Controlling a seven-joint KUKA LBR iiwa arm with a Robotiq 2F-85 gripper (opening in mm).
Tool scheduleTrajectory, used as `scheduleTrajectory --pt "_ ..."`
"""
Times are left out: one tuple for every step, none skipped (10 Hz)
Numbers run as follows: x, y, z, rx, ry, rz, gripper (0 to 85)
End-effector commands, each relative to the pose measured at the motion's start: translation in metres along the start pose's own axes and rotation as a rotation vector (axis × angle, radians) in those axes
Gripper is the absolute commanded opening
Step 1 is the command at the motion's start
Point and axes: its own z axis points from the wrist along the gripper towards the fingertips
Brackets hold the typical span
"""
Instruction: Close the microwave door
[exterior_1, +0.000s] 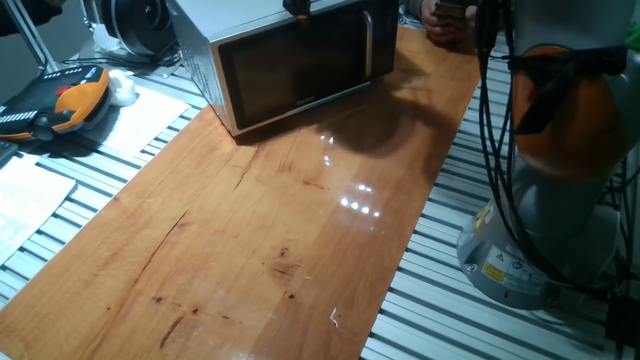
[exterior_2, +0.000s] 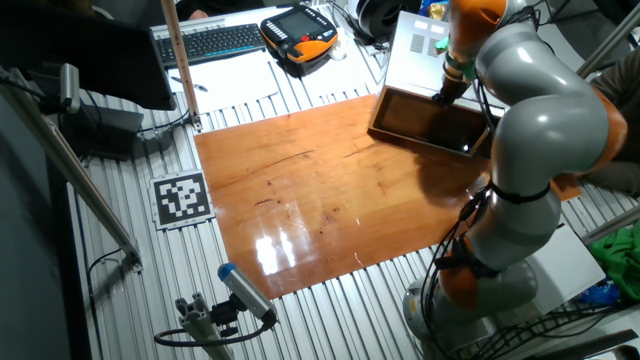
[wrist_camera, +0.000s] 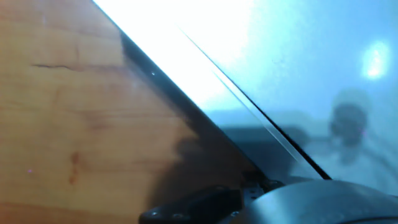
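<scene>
The microwave (exterior_1: 205, 35) is a silver-grey box at the far end of the wooden board. The microwave door (exterior_1: 295, 70) has dark glass and a vertical silver handle (exterior_1: 367, 45) at its right edge, and it looks flush or nearly flush with the body. In the other fixed view the door (exterior_2: 425, 125) mirrors the wood. My gripper (exterior_2: 440, 97) is at the door's top edge, and it also shows in one fixed view (exterior_1: 300, 6) above the microwave. The hand view is blurred, showing a dark finger (wrist_camera: 193, 204) over the bright microwave top (wrist_camera: 186, 56). I cannot tell whether the jaws are open or shut.
The wooden board (exterior_1: 280, 230) lies on a slatted metal table. An orange and black teach pendant (exterior_1: 60, 105) and papers are at the left. A keyboard (exterior_2: 210, 42), a printed marker (exterior_2: 181, 198) and the arm's base (exterior_1: 540, 240) with cables are nearby. A person's hand (exterior_1: 445, 20) is to the right of the microwave.
</scene>
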Motion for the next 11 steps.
scheduleTrajectory --pt "0.005 -0.002 0.000 0.012 0.005 -0.005 0.0" --pt "0.016 -0.007 0.001 0.044 0.009 -0.015 0.0" --pt "0.025 -0.011 0.004 0.056 -0.006 -0.019 0.0" --pt "0.034 -0.016 0.007 0.068 -0.017 -0.024 0.0" --pt "0.040 -0.019 0.009 0.086 -0.027 -0.029 0.0" --pt "0.042 -0.021 0.008 0.115 -0.036 -0.044 0.0" --pt "0.040 -0.020 0.007 0.139 -0.049 -0.050 0.0" --pt "0.036 -0.019 0.005 0.149 -0.077 -0.044 0.0" --pt "0.031 -0.017 0.004 0.148 -0.085 -0.025 0.0" --pt "0.027 -0.015 0.003 0.154 -0.084 -0.022 0.0" --pt "0.026 -0.015 0.004 0.145 -0.080 -0.021 0.0"
